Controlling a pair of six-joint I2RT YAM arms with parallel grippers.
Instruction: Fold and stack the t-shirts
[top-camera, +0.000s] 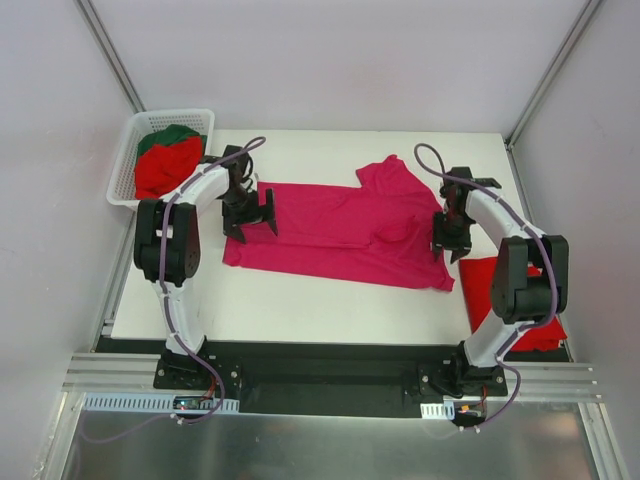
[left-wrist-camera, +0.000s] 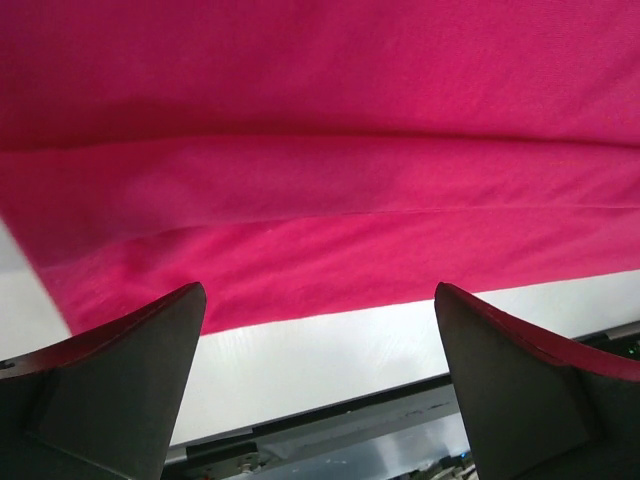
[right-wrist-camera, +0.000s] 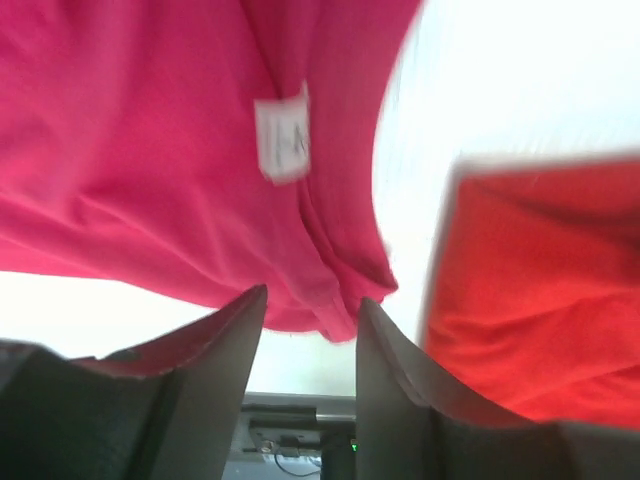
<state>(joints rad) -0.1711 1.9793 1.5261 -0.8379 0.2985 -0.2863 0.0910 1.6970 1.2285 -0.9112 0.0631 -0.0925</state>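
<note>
Pale walls close in a white tabletop, and across its middle lies the magenta t-shirt, spread flat with its long side running left to right and one sleeve reaching toward the far edge. At the shirt's left end hangs the left claw, its fingers standing wide apart with nothing between them; the left wrist view looks between them onto smooth magenta cloth with a long soft crease and a strip of bare tabletop at the shirt's near edge. At the right end of the shirt sits the right claw, fingers part way apart with a clear gap; in the right wrist view the shirt's hem lies just past the tips, and it does not look pinched. A small white label shows on the cloth there. Just right of that end, near the tabletop's right edge, a folded red t-shirt lies flat, partly hidden by the right arm. At the far left corner stands a white lattice basket holding a crumpled red t-shirt with a dark green t-shirt behind it.
</note>
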